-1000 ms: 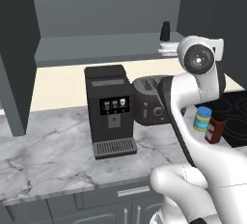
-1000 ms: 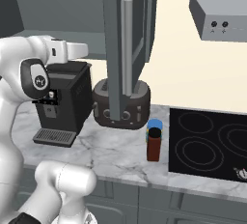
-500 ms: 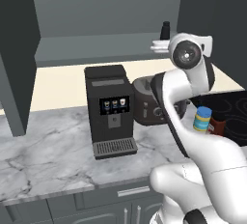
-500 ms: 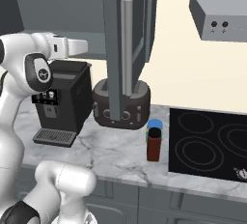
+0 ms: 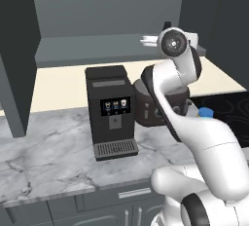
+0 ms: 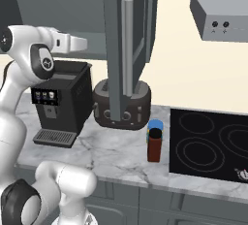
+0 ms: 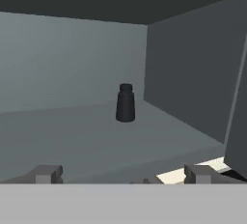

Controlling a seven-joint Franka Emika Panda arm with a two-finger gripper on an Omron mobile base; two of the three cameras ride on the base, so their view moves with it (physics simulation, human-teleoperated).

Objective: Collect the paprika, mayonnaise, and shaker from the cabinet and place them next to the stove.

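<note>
Gripper pointed into cabinet, jaws spread wide, nothing between them. 2 fingertips sat low in hand view, well apart.

Shaker stood upright on grey shelf, toward back right corner, near but not touching right inner wall. It lay well ahead of gripper, roughly centred between the tips. In left base view the shaker top just peeked above the wrist.

Right base view: cabinet door hung open w/ long vertical bar handle. Paprika stood upright on marble counter, just left of stove. Mayonnaise was directly behind paprika, blue lid showing; contact betw. the 2 unclear.

Toaster sat behind the door edge, coffee machine to its left. Range hood hung on wall above stove.
</note>
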